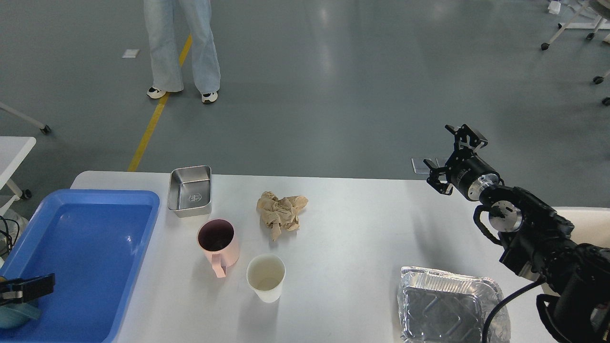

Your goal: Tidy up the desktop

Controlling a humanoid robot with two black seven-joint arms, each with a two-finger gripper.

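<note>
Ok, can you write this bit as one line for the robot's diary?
right gripper: open, raised, empty | pink mug, paper cup, crumpled paper on desktop | blue tray: teal object

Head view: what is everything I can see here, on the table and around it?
Desktop: one, white, fills the lower middle.
Tray: one, blue plastic, left end of the desktop.
Teal object: one, in the tray's near left corner.
Steel box: one, silver, far edge beside the tray.
Mug: one, pink, dark inside, near side of the steel box.
Paper cup: one, white, right of the mug and nearer.
Crumpled paper: one, brown, middle of the desktop.
Foil pan: one, silver, near right corner.
Side table: one, white, far left.
Person: one, pale jeans, only the legs show, on the floor beyond.
Left gripper: black, over the tray's near left corner; fingers unclear.
Right gripper: black, open, raised over the far right edge.
</note>
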